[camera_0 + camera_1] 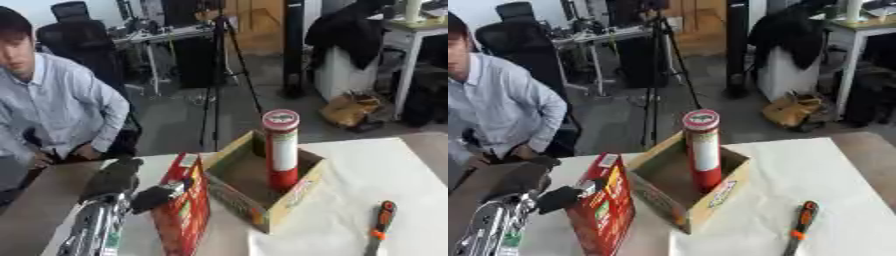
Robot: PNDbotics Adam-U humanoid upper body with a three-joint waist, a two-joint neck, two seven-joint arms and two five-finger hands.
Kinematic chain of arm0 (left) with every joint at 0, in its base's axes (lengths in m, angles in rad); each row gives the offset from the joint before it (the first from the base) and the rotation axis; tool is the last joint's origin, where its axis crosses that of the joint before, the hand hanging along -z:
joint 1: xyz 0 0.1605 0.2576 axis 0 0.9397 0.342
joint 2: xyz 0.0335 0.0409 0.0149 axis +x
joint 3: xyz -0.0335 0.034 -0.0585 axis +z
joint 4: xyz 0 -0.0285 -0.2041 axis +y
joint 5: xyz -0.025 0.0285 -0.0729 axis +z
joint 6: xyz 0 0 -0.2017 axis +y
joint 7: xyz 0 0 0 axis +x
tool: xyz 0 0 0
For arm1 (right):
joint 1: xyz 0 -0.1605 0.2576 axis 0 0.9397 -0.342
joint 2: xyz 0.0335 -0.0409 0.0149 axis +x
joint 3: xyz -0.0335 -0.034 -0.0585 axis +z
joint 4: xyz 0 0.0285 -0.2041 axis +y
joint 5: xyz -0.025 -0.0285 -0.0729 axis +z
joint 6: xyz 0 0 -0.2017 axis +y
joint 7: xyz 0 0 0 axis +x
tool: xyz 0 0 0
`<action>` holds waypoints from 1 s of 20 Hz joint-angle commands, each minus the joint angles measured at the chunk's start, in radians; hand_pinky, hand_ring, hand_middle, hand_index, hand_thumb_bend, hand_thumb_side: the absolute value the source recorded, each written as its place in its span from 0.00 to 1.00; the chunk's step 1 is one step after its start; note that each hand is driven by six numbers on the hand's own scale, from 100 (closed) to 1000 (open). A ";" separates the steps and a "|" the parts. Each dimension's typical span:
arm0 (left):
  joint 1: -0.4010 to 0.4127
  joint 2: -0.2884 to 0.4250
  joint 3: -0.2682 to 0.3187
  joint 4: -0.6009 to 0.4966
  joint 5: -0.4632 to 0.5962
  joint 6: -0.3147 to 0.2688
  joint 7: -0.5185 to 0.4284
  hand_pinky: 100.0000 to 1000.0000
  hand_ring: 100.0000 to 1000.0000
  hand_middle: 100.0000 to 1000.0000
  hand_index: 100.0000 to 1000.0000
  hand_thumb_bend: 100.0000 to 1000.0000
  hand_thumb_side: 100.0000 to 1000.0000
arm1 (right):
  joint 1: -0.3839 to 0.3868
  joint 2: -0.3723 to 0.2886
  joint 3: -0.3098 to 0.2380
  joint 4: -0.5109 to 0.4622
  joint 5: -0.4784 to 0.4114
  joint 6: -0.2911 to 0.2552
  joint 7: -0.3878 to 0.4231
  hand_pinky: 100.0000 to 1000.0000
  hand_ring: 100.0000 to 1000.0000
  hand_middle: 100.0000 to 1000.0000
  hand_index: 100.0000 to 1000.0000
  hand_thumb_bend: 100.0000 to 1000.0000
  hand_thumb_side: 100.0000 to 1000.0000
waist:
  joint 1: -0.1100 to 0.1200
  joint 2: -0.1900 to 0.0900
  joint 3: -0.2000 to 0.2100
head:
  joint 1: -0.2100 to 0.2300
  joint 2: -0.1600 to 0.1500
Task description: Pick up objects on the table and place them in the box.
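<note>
Left hand (131,187) open by red carton (185,210) at desk's (385,165) left edge; could clip box (262,187) wall, toppling red tube (282,150).

Soft, even indoor light; faint shadows; slight blur throughout both views.

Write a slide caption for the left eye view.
Left hand is open by a red carton beside the cardboard box holding a red tube.
</note>
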 commanded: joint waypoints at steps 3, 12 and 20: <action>-0.007 -0.006 -0.001 -0.022 -0.049 0.001 -0.057 1.00 1.00 1.00 1.00 0.80 1.00 | -0.012 -0.010 -0.003 -0.011 -0.003 0.001 -0.002 0.89 0.91 0.89 0.82 0.00 1.00 | -0.007 -0.007 -0.004 | 0.005 0.002; -0.004 -0.016 0.001 -0.003 -0.068 -0.008 -0.103 1.00 1.00 1.00 1.00 0.75 1.00 | -0.015 -0.007 -0.003 -0.011 0.001 0.000 -0.006 0.89 0.91 0.89 0.81 0.00 1.00 | -0.010 0.001 -0.011 | 0.008 -0.002; -0.004 -0.019 0.004 0.013 -0.046 -0.029 -0.113 1.00 1.00 1.00 1.00 0.68 1.00 | -0.015 -0.004 -0.002 -0.011 0.005 0.003 -0.007 0.89 0.91 0.89 0.81 0.00 1.00 | -0.009 0.005 -0.015 | 0.010 -0.004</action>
